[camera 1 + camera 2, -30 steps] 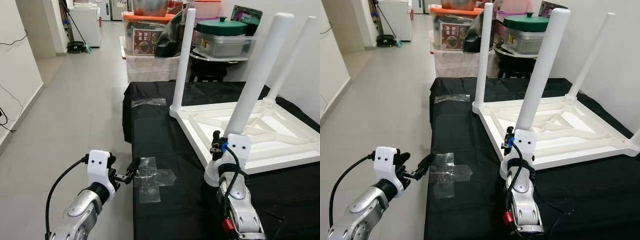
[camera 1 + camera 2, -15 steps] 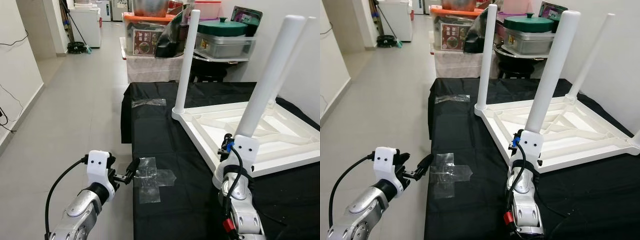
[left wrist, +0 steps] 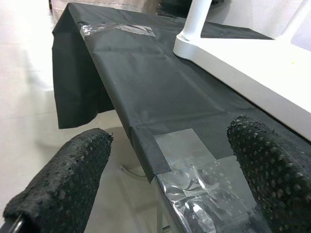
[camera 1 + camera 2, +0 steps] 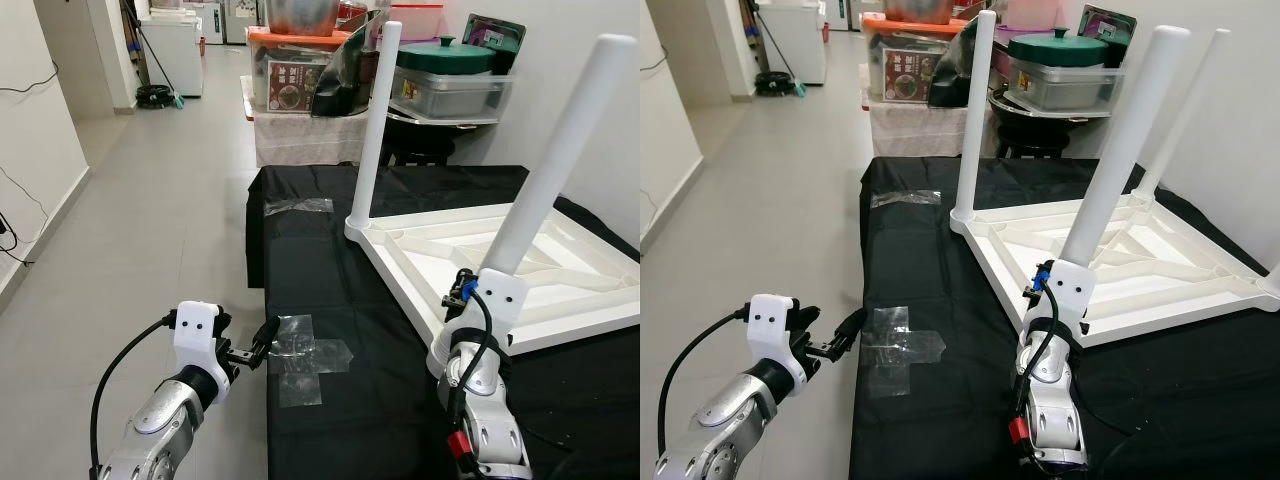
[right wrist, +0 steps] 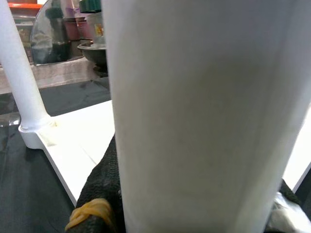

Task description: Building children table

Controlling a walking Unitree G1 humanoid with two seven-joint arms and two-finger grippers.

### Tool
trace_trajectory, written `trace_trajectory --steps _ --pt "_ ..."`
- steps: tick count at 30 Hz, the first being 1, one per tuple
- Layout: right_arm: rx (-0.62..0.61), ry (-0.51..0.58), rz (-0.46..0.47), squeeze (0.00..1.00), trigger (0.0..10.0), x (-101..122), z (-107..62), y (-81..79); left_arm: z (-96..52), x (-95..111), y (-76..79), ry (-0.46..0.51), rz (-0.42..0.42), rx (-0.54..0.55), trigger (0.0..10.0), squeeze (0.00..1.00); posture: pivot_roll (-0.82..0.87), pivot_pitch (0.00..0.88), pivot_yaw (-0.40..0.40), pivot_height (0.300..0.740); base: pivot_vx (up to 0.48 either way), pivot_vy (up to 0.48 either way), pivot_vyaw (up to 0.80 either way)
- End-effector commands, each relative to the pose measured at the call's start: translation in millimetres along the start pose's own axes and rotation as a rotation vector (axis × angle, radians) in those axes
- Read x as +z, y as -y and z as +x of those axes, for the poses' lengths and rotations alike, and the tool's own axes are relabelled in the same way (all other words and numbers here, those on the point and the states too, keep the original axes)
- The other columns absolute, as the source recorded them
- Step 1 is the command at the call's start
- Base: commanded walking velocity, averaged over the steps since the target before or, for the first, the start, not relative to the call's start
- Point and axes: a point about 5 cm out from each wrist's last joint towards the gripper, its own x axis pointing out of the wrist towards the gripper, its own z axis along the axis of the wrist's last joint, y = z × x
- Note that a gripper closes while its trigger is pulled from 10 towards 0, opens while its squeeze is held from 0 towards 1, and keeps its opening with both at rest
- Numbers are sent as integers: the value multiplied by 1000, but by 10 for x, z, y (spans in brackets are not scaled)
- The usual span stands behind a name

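Observation:
An upside-down white children's table [image 4: 580,300] lies on a black-covered worktable [image 4: 330,290]. One white leg [image 4: 373,130] stands at the children's table's far left corner, and another leg [image 4: 1178,110] rises at the back right. My right gripper [image 4: 494,285] is shut on a third white leg [image 4: 560,160], holding it low down and tilted to the right over the near corner. In the right wrist view that leg [image 5: 204,107] stands between the black fingers [image 5: 104,194]. My left gripper [image 4: 262,340] hangs open at the worktable's left edge, beside a cross of clear tape [image 4: 305,352].
Storage boxes [image 4: 300,50], a green-lidded container [image 4: 445,65] and pots crowd the space behind the worktable. A second strip of clear tape [image 4: 298,205] lies near the far left corner. Grey tiled floor [image 4: 150,200] stretches away to the left.
My right gripper has carried the held leg to the right, and the leg leans further right. The left arm has stayed put.

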Motion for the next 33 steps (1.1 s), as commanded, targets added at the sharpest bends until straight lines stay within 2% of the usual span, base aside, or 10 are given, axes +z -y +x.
trace_trajectory --steps 1,12,13,14,22,29,33 --pt "-82 -108 -45 0 0 -229 -32 171 8 -16 -20 -13 10 -1 10000 0 77 0 -49 740 0 0 0" --pt "-66 -97 -38 0 0 -203 -33 142 12 -10 -23 -14 14 -4 10000 0 78 0 -46 740 0 0 0" --pt "-34 -82 -30 0 7020 -178 -35 107 13 -8 -26 -14 14 -4 10000 0 77 0 -45 740 0 0 0" --pt "-5 -67 -27 0 10000 -153 -36 76 14 -6 -26 -14 15 -4 10000 0 75 0 -44 740 0 0 0" --pt "38 -32 -25 0 10000 -96 -47 26 17 -6 -22 -15 16 -7 10000 0 75 0 -44 740 0 0 0" --pt "-51 -29 -72 0 10000 -92 -34 135 27 -12 -6 -17 11 -13 10000 0 65 0 -41 740 0 0 0" --pt "-43 -37 -75 0 10000 -112 -39 132 29 -19 1 -17 8 -14 10000 0 65 0 -44 740 0 0 0"
